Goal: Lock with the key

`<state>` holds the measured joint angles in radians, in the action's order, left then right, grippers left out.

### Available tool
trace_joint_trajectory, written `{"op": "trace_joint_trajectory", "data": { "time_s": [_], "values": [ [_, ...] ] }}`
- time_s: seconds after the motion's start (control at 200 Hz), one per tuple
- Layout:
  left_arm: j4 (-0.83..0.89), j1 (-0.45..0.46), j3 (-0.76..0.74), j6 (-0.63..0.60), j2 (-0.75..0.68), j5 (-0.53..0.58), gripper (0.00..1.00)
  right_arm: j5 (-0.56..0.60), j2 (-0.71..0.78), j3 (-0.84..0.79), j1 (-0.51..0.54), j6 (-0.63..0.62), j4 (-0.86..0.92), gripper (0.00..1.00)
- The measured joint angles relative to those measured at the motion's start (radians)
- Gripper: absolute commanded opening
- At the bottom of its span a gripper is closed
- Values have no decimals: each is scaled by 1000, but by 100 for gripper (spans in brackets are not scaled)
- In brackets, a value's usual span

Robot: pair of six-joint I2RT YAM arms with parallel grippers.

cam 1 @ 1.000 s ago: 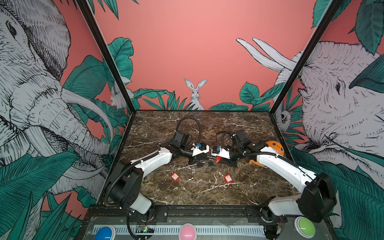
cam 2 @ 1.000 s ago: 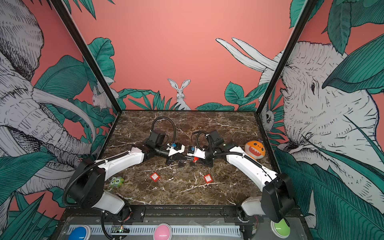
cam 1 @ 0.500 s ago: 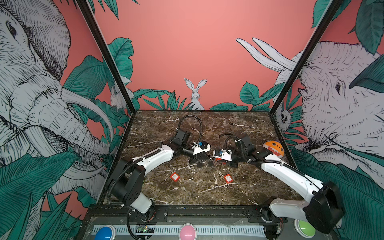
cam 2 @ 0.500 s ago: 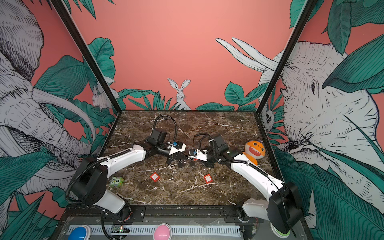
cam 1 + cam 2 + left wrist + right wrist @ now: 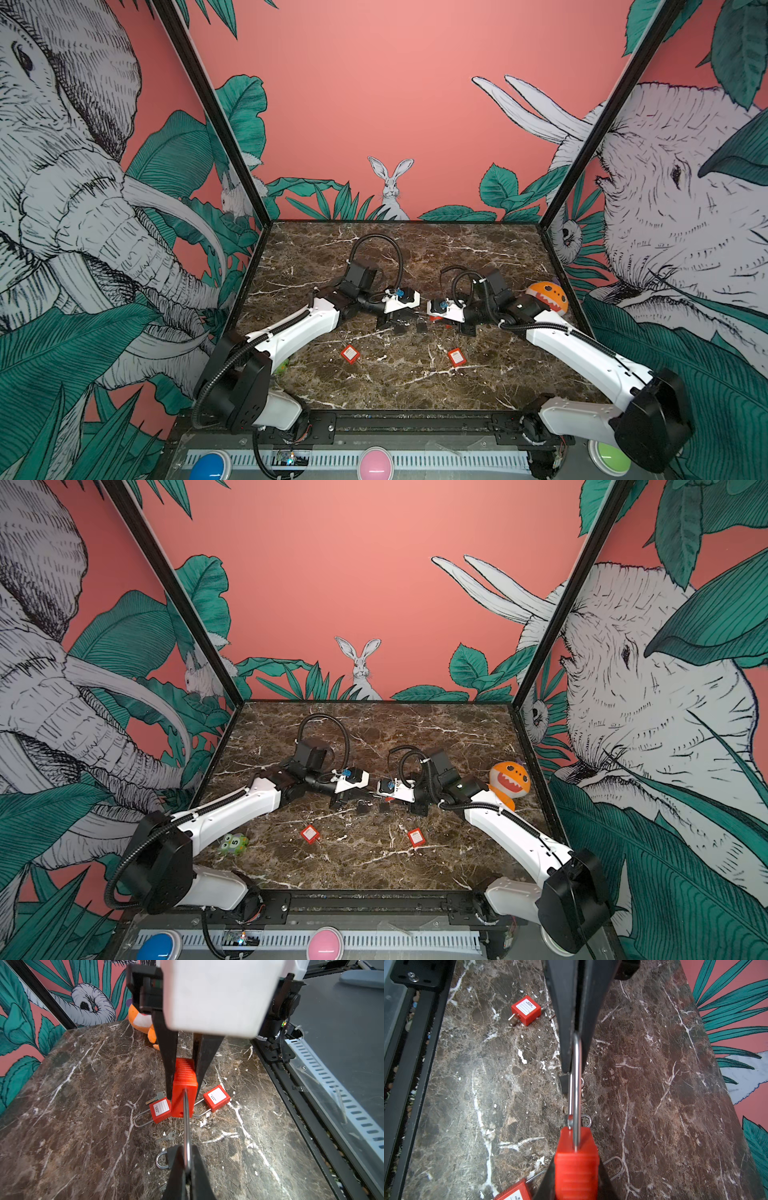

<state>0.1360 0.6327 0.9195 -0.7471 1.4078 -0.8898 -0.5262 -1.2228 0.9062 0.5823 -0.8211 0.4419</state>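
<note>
Above the middle of the marble table (image 5: pixel 415 386), a red padlock (image 5: pixel 184 1084) (image 5: pixel 576 1165) hangs between both grippers. My right gripper (image 5: pixel 576 1174) (image 5: pixel 437 318) is shut on its ribbed red body. My left gripper (image 5: pixel 187 1169) (image 5: pixel 420 319) is shut on the bend of its steel shackle (image 5: pixel 576 1084) (image 5: pixel 186 1122). One shackle leg enters the body, and the shorter leg ends just at the body's top. A loose key (image 5: pixel 170 1136) on a ring lies on the marble below. Whether a key sits in the held padlock is hidden.
Two more red padlocks (image 5: pixel 350 353) (image 5: pixel 456 356) lie toward the front, one with a key stub (image 5: pixel 512 1019) in it. A small black-bodied padlock (image 5: pixel 162 1160) lies under my left gripper. An orange shark toy (image 5: pixel 546 297) sits at the right edge and a green toy (image 5: pixel 235 843) by the left arm.
The right arm's elbow and upper link have swung outward to the right and lower. Both grippers stay joined at the red padlock in about the same place.
</note>
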Motion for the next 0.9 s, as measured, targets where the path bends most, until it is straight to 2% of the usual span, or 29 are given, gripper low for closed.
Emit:
{"op": "trace_joint_trajectory", "data": {
  "time_s": [0.255, 0.4, 0.69, 0.895],
  "values": [
    [-14, 11, -23, -8, -30, 36, 0, -22, -13, 12, -1, 9, 21, 5],
    [-41, 32, -41, -15, -56, 55, 0, -77, -31, 43, 9, 10, 32, 5],
    [-48, 34, -51, -16, -76, 62, 0, -89, -48, 72, 11, 3, 57, 5],
    [-15, 28, -18, -24, -18, 36, 0, -72, -68, 73, 9, 23, 71, 13]
  ]
}}
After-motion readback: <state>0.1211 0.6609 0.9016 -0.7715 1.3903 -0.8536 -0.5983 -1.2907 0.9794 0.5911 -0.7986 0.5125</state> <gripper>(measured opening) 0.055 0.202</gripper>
